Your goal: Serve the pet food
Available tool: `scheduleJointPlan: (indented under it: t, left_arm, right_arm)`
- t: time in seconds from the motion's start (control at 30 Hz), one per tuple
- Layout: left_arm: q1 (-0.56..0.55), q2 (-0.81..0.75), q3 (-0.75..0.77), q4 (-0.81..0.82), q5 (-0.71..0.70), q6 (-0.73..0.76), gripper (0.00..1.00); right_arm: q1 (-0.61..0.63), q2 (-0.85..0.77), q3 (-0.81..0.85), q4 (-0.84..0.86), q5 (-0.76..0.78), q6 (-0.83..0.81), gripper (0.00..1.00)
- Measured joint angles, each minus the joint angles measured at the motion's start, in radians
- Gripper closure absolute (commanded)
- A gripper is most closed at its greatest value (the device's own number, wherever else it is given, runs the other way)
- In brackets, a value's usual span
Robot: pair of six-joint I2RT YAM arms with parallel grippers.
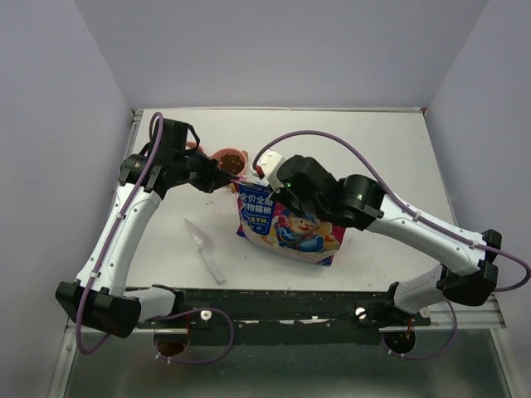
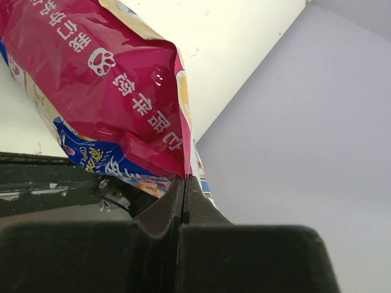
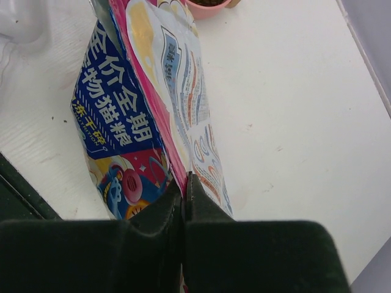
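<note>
Left claw (image 2: 184,180) and right claw (image 3: 185,180) both clamped on cat-food bag (image 1: 286,224) | pink bowl (image 1: 217,157) just beyond claws holds kibble (image 1: 229,157) | serving apparently partway

Left gripper (image 2: 184,183) and right gripper (image 3: 185,181) both clamped (arms angled inward)

The right gripper (image 3: 185,183) has its fingers pressed together on the pink edge of the cat food bag (image 3: 140,116). Behind is the white table (image 3: 293,122). A pink bowl (image 3: 214,8) shows at the top edge.

Lab test bench, white table (image 1: 390,149) boxed by plain lavender walls (image 1: 282,50), black mounting rail (image 1: 282,303)
</note>
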Motion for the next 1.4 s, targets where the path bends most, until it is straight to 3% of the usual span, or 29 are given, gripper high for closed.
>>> scheduleJointPlan:
  t: [0.17,0.3,0.37,0.43,0.47,0.8,0.83,0.87,0.9,0.97,1.27,1.4]
  left_arm:
    - [0.001,0.007,0.011,-0.011,0.005,0.008,1.0]
    - [0.003,0.008,0.012,-0.018,0.005,0.011,1.0]
    - [0.003,0.008,0.012,-0.018,0.005,0.011,1.0]
    - [0.003,0.008,0.013,-0.018,0.005,0.011,1.0]
    - [0.003,0.008,0.013,-0.018,0.005,0.011,1.0]
    - [0.003,0.008,0.013,-0.015,0.006,0.021,1.0]
    - [0.003,0.008,0.013,-0.013,0.006,0.031,0.93]
    - [0.003,0.009,0.016,-0.012,0.008,0.053,0.73]
    - [0.003,0.009,0.019,-0.008,0.01,0.07,0.6]
    - [0.003,0.006,0.024,0.014,0.01,0.116,0.49]
    - [0.004,-0.207,0.021,0.329,0.023,0.391,0.44]
    - [-0.015,-0.298,-0.055,0.487,0.111,0.588,0.5]
  right_arm:
    - [-0.005,-0.05,-0.04,-0.002,0.001,0.006,0.76]
    - [-0.012,-0.097,-0.06,-0.026,0.003,0.013,0.74]
    - [-0.015,-0.106,-0.061,-0.034,0.005,0.014,0.79]
    - [-0.016,-0.106,-0.062,-0.034,0.008,0.015,0.97]
    - [-0.016,-0.106,-0.065,-0.034,0.008,0.014,1.0]
    - [-0.016,-0.113,-0.073,-0.029,0.006,0.026,1.0]
    - [-0.017,-0.113,-0.073,-0.029,0.003,0.029,1.0]
    - [-0.018,-0.114,-0.073,-0.029,-0.001,0.032,1.0]
    - [-0.02,-0.115,-0.073,-0.03,-0.006,0.034,1.0]
    - [-0.024,-0.116,-0.073,-0.031,-0.012,0.039,1.0]
    - [-0.035,-0.117,-0.068,-0.034,-0.048,0.043,1.0]
    - [-0.037,-0.119,-0.063,-0.042,-0.081,0.04,1.0]
